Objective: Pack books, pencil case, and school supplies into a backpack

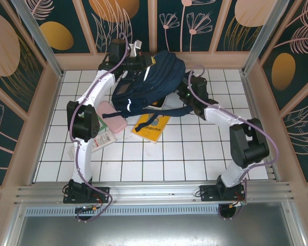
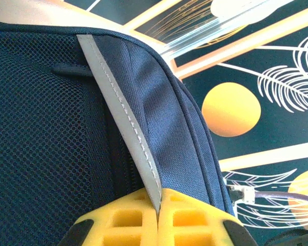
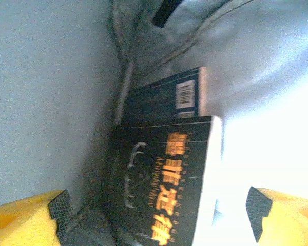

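Left of and nearer than the backpack (image 1: 149, 84), a whitish packet (image 1: 103, 137) lies flat on the counter (image 1: 195, 148), its far corner under a pink pencil case (image 1: 113, 115) that sits just beside the backpack's near-left edge. My left jaws are up at the backpack's far-left top, close to the back wall, with little room behind them. Their yellow fingers (image 2: 123, 225) are pressed together on a grey reflective stripe (image 2: 123, 118) that runs down the navy fabric beside a mesh panel. Against the backpack's near edge an orange-yellow book (image 1: 153, 127) lies on the tiles, its far end tucked under the fabric; nearward of it the counter runs open toward my bases. My right jaws reach in from the backpack's right side and stand wide inside its pale lining, one finger (image 3: 59, 207) and the other well apart. Between them, touching neither, a black book (image 3: 164, 184) with an orange title stands on edge, and a second dark book (image 3: 169, 97) with a barcode lies deeper in, just behind it.
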`<state>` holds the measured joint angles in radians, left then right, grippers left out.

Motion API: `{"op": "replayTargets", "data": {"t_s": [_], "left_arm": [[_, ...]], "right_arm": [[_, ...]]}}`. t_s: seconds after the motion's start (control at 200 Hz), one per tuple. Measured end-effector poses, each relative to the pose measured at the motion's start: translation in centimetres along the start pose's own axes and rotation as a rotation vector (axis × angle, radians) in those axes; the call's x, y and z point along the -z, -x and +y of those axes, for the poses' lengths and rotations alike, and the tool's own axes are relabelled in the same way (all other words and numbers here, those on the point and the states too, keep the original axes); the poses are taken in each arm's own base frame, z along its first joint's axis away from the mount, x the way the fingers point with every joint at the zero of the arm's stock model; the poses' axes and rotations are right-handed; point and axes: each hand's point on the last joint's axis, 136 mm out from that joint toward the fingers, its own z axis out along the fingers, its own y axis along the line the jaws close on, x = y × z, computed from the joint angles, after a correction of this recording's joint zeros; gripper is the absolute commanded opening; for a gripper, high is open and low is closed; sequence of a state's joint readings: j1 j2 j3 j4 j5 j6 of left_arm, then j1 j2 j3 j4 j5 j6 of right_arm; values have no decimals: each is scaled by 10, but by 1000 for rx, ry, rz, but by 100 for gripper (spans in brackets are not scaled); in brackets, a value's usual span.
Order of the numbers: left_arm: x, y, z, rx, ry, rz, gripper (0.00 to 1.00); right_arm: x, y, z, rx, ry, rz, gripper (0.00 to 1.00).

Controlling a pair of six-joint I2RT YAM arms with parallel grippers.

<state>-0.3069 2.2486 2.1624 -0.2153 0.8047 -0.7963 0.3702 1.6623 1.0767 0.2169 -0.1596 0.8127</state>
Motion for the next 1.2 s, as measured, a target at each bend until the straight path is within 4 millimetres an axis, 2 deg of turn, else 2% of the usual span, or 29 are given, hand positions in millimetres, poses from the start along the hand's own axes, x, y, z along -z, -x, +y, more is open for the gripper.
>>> {"op": "replayTargets", "data": {"t_s": [0.025, 0.09, 0.13, 0.235, 0.35, 0.45, 0.525, 0.641, 0.751, 0.866, 0.951, 1.011, 1.086, 1.201], "left_arm": [[0, 0, 1, -2, 3, -2, 14], [1, 4, 4, -8, 27, -20, 25], [2, 7, 6, -20, 45, -33, 36], [9, 19, 8, -61, 94, -82, 48], [23, 24, 8, -91, 154, -119, 53], [46, 13, 1, -113, 214, -140, 55], [69, -11, -5, -120, 255, -151, 55], [106, -64, -8, -117, 292, -164, 55], [128, -120, 11, -89, 319, -157, 54], [123, -174, 56, -20, 380, -95, 54], [113, -215, 89, 36, 444, -24, 59], [107, -236, 105, 59, 486, 10, 61], [102, -249, 117, 74, 520, 17, 62], [98, -250, 133, 93, 556, -14, 64]], "right_arm": [[4, 1, -3, 4, -20, -7, 87], [19, 6, -10, 13, -67, -42, 84], [33, 10, -15, 23, -98, -79, 84], [71, 17, -19, 28, -128, -154, 84], [102, 19, -15, 44, -116, -188, 84], [115, 6, -6, 59, -68, -156, 83], [117, -18, -1, 63, -22, -82, 81], [120, -70, -7, 16, 29, 68, 77], [120, -115, -22, -53, 34, 187, 68], [117, -152, -28, -106, 36, 282, 65], [108, -168, -30, -131, 28, 326, 62], [101, -176, -32, -146, 19, 346, 62], [94, -185, -35, -156, 7, 367, 61], [82, -204, -43, -161, -22, 409, 58]]}}
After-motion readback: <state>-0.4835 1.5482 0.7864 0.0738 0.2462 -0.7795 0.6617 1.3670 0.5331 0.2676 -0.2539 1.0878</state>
